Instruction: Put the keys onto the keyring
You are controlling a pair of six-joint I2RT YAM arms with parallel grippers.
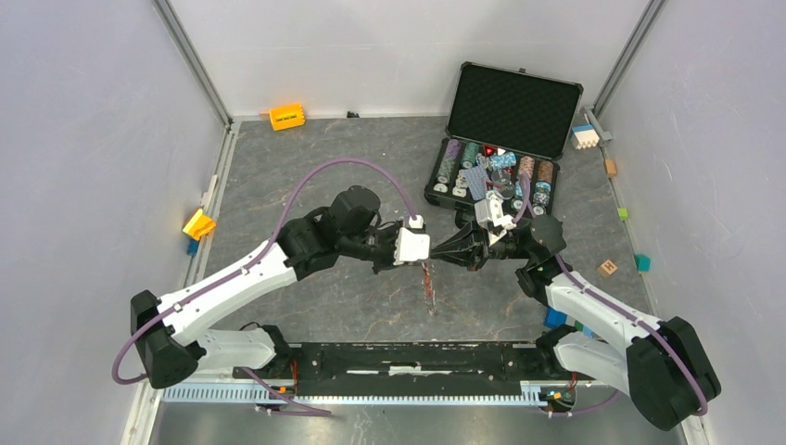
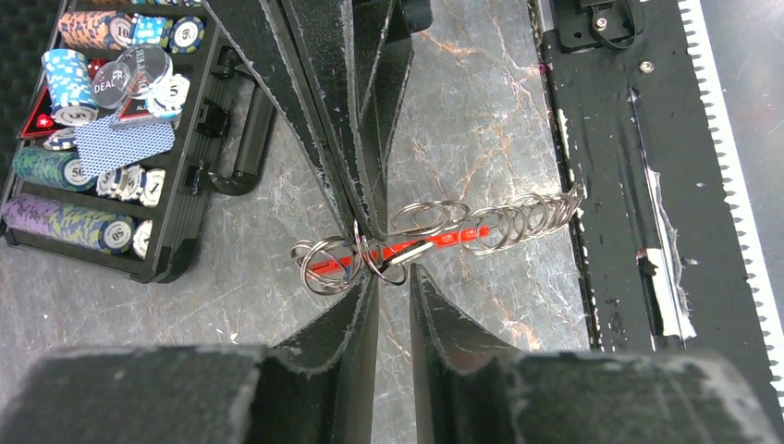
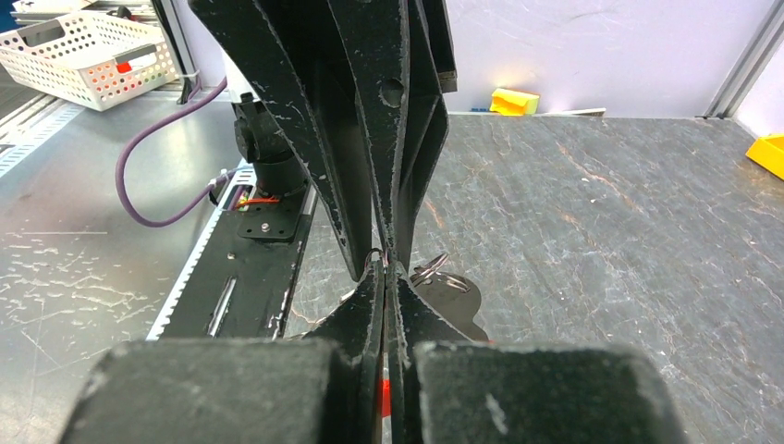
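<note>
The keyring [image 1: 427, 283] hangs below the spot where my two grippers meet over the table's middle, its red fob pointing down. In the left wrist view the red fob [image 2: 471, 236] runs through a row of silver rings [image 2: 527, 220]. My right gripper [image 2: 367, 227] comes in level from the right, shut on a ring at the fob's left end. My left gripper [image 2: 395, 273] faces it with a narrow gap between its jaws and a ring at their mouth. The right wrist view shows my right gripper [image 3: 388, 264] pressed shut on a thin ring, with loose rings [image 3: 433, 270] beside it. I cannot pick out the keys among the rings.
An open black case [image 1: 556, 93] of poker chips stands at the back right, close behind the grippers. An orange block [image 1: 286, 117] lies by the back wall, a yellow block [image 1: 198, 224] at the left wall, small blocks [image 1: 607, 268] at the right. A black rail [image 1: 408, 357] lines the near edge.
</note>
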